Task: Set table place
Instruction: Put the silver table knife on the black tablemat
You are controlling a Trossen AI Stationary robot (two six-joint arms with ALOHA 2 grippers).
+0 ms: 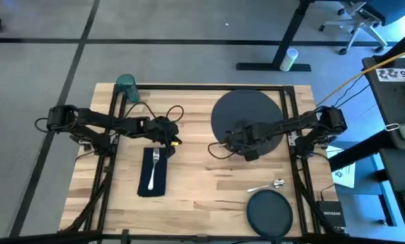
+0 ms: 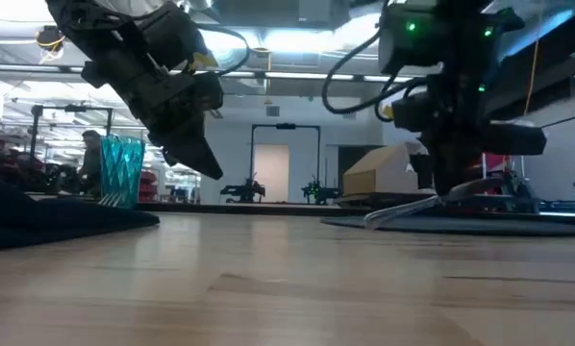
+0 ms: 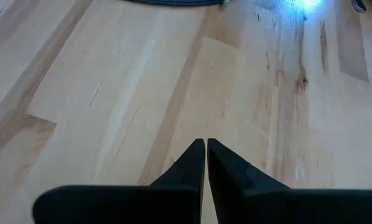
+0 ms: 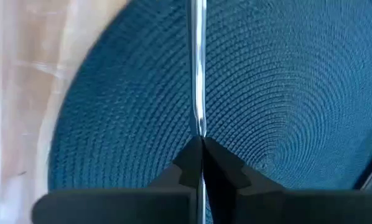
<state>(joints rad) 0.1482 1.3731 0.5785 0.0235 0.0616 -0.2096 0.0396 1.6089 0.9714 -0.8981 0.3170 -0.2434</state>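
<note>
The small dark round plate (image 1: 269, 212) lies nearest, a silver spoon (image 1: 267, 184) just beyond it on the pale butcher-block desk (image 1: 202, 183). At left, the fork (image 1: 154, 167) rests on the navy napkin (image 1: 152, 172); the left pincer (image 1: 170, 137), fingers together, hovers beyond it. A ribbed teal cup (image 1: 126, 85) stands far left. The right pincer (image 4: 201, 140) clamps a thin silver knife (image 4: 198, 68) over the woven round charger (image 1: 246, 112).

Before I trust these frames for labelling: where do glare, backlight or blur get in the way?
Left wrist view: a bright glare patch on the table washes out the grain. Low view: bright ceiling lights leave the left gripper a dark silhouette, and the nearest wood is soft. Right wrist view: the knife shines with reflections, while the right gripper at the frame's bottom looks blurred.
</note>
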